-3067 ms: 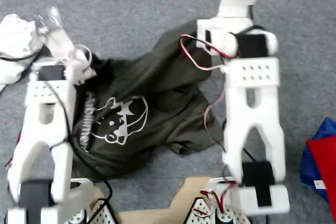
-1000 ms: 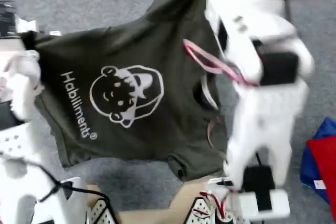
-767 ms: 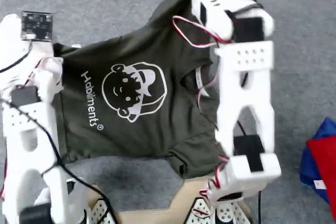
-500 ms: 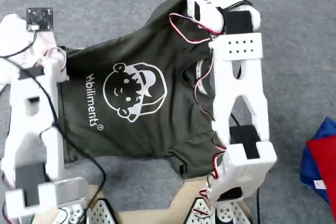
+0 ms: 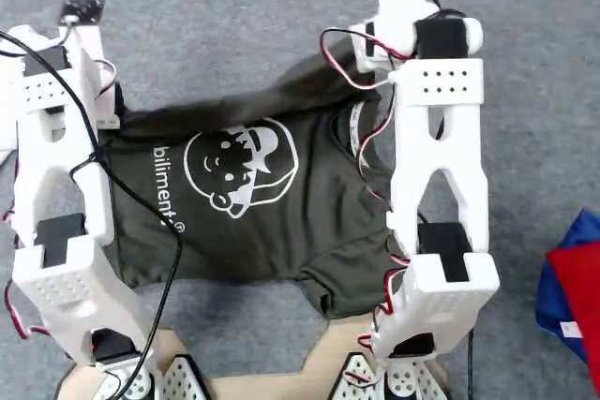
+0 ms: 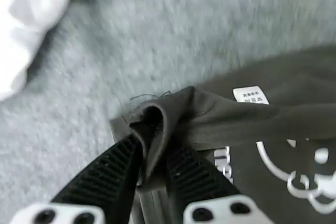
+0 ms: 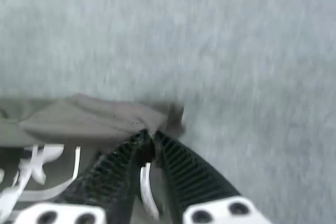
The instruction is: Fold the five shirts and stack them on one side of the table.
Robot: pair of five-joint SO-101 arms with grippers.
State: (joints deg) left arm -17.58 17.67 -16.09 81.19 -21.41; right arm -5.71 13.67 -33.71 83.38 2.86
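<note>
A dark olive shirt [image 5: 253, 222] with a white cartoon print lies spread on the grey table between my two arms, print side up. My left gripper [image 6: 149, 156] is shut on a bunched fold at the shirt's far left corner [image 5: 117, 126], close to a small white label [image 6: 251, 94]. My right gripper [image 7: 148, 150] is shut on the shirt's far right edge [image 5: 352, 63], beside the collar. The left held corner sits low, near the table, the right one higher. The near sleeve [image 5: 328, 292] is rumpled by the right arm's base.
A crumpled white garment [image 6: 23, 22] lies just beyond the left gripper. Red cloth [image 5: 579, 295] on blue cloth [image 5: 567, 236] sits at the table's right edge. The arm bases stand on a wooden board [image 5: 281, 383] at the near edge.
The shirt, crumpled 3 s ago, was lifted and stretched wide between both grippers. It has since come down, and now lies flatter on the table, still gripped at both corners.
</note>
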